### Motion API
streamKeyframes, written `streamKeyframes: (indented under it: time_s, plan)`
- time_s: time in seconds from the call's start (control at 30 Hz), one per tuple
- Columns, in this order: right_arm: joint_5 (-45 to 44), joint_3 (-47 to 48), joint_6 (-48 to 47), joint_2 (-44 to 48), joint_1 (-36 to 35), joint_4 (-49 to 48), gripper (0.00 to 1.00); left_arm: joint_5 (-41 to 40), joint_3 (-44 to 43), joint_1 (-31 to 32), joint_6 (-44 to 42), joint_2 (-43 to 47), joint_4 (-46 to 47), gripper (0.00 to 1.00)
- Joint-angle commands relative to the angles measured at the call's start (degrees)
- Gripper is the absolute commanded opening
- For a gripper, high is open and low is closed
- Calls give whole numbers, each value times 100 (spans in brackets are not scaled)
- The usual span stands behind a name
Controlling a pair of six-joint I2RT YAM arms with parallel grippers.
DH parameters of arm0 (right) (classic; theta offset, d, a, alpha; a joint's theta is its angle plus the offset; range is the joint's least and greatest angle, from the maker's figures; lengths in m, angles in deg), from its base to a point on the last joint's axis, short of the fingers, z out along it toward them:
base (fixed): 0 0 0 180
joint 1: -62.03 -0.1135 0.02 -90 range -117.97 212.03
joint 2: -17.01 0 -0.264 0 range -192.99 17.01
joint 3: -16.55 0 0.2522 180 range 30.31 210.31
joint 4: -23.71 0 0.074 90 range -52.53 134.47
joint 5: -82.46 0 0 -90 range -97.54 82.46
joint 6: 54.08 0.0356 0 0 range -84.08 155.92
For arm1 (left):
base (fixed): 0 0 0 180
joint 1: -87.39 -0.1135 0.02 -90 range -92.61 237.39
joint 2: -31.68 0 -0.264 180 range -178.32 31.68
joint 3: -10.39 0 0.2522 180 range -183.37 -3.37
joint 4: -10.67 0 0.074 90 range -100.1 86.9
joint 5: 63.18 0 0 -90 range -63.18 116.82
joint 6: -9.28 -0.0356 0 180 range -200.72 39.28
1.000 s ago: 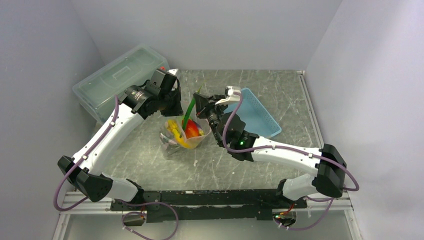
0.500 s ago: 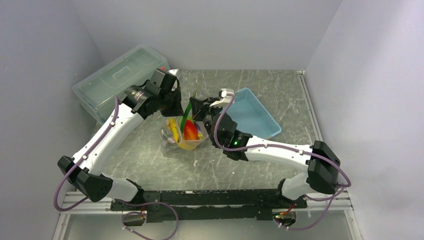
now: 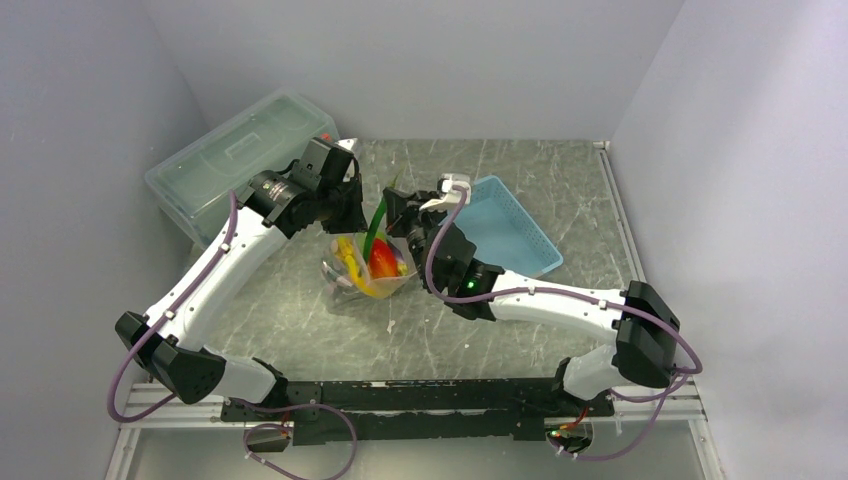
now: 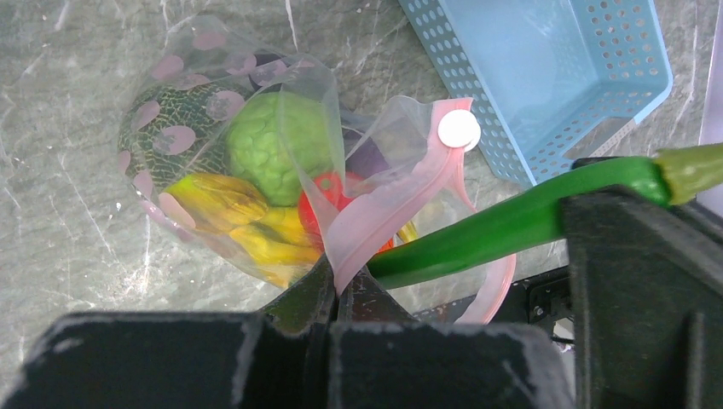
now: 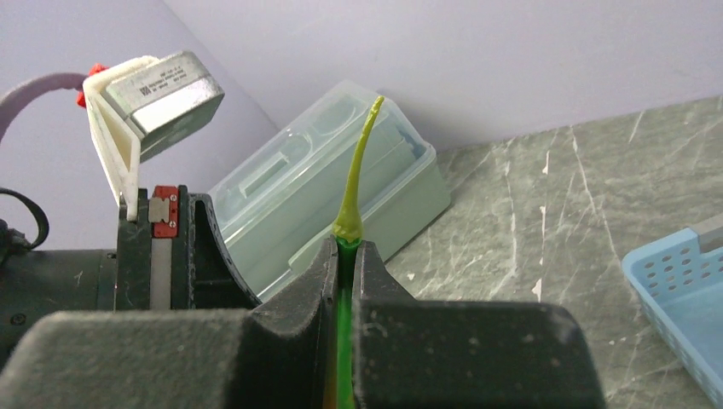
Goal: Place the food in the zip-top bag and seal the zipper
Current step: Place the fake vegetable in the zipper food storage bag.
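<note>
Loading: left claw (image 4: 335, 279) pinches the zipper (image 4: 401, 183), right claw (image 5: 345, 256) grips the green pepper (image 4: 503, 226), which next needs lowering into the zip-top bag (image 4: 213, 102).

This is a robotics lab test cell. Plain pale walls (image 3: 420, 60) close in a marbled grey table (image 3: 560, 180). A left arm (image 3: 215, 275) and a right arm (image 3: 560, 300) with purple cables (image 3: 120, 380) sit bolted to a black rail (image 3: 420, 405) at 6 o'clock. The props are toy food (image 3: 380, 262), a lidded plastic box (image 3: 230, 160) at 10 o'clock and a blue basket (image 3: 515, 230) at 2.
</note>
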Motion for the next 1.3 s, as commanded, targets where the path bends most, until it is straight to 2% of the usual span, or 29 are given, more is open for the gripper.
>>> streamKeyframes:
  time_s: [0.0, 0.37, 0.7, 1.27]
  plan:
    - [-291, 288, -485, 71, -28, -498, 0, 13, -199, -18, 60, 143, 170, 0]
    - [-341, 451, -261, -81, -12, -479, 0, 28, -269, -30, 115, 113, 125, 0]
    - [-149, 578, 380, -177, 50, -151, 0, 82, -226, -41, 204, 139, 160, 0]
    - [-365, 55, 789, 466, 60, 157, 0, -125, -135, -129, 520, 293, 301, 0]
